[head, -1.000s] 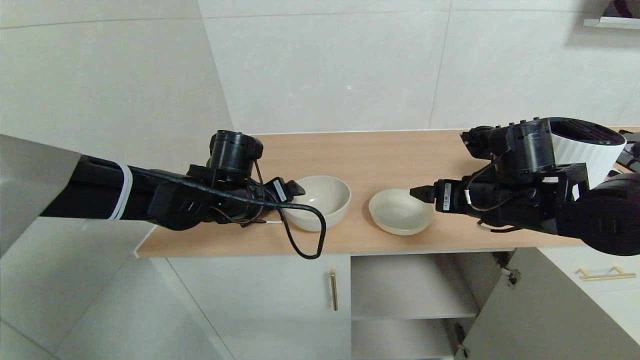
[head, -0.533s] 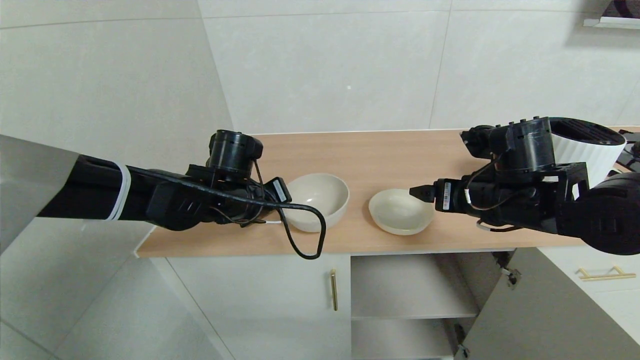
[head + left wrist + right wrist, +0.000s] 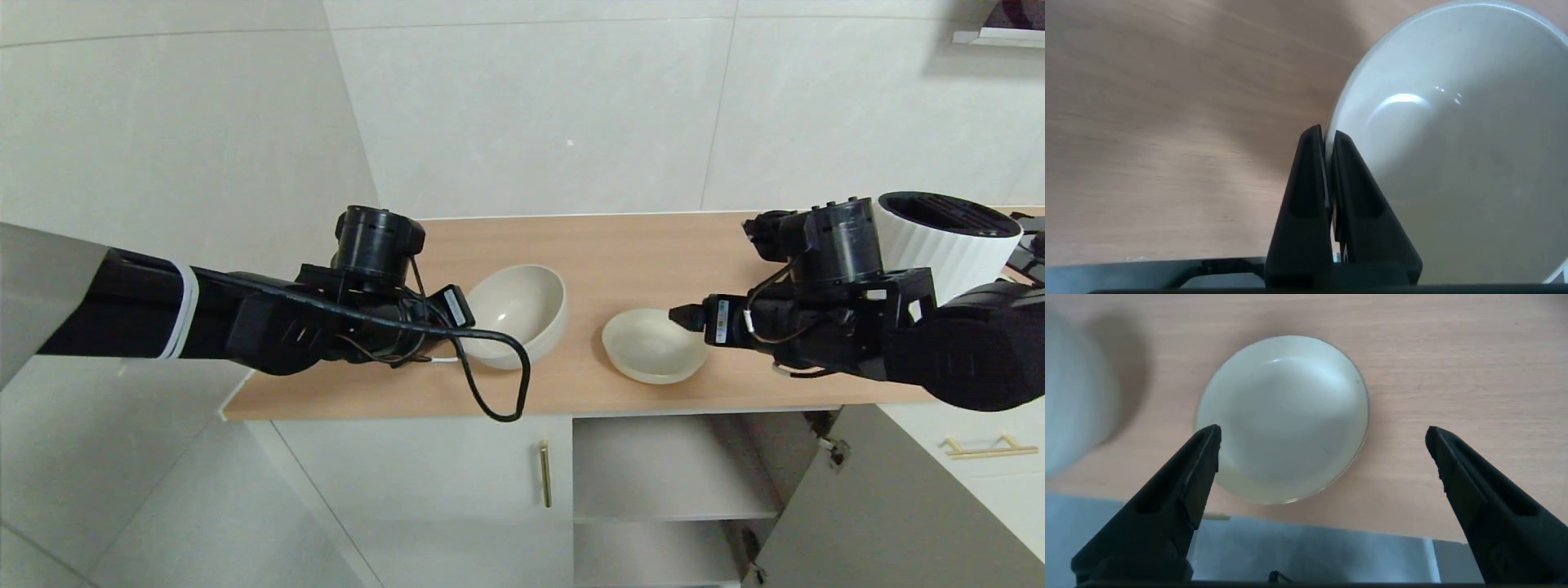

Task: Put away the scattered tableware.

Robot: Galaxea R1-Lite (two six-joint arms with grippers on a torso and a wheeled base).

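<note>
Left gripper (image 3: pixel 464 312) is clamped on the near rim of the deep cream ceramic bowl (image 3: pixel 522 306), and from the left wrist camera you can see it plainly: the two black fingers (image 3: pixel 1308 175) are pressed almost together with the thin edge of the bowl (image 3: pixel 1454 163) pinched between them, one finger inside and one outside. The bowl sits tipped, its mouth turned toward the left arm, over the left half of the light wooden countertop (image 3: pixel 620 253); whether its base touches the wood I cannot tell. Just to its right, apart from it, lies the shallow cream ceramic dish (image 3: pixel 653 347), resting flat near the counter's front edge. The right gripper (image 3: pixel 682 314) hangs at the dish's right side, and the right wrist camera shows its jaws spread wide with nothing in them, the dish (image 3: pixel 1282 416) framed between the two black fingers (image 3: pixel 1184 498). Whether a fingertip meets the dish's rim is hard to say from here. Behind the right arm, at the far right of the counter, stands a white ribbed cylindrical container with a dark inside (image 3: pixel 947 245). Under the counter, a white cabinet compartment with a shelf (image 3: pixel 661 474) stands open, its grey door (image 3: pixel 882 506) swung out to the right, and a closed white door with a brass bar handle (image 3: pixel 544 472) sits on its left.
</note>
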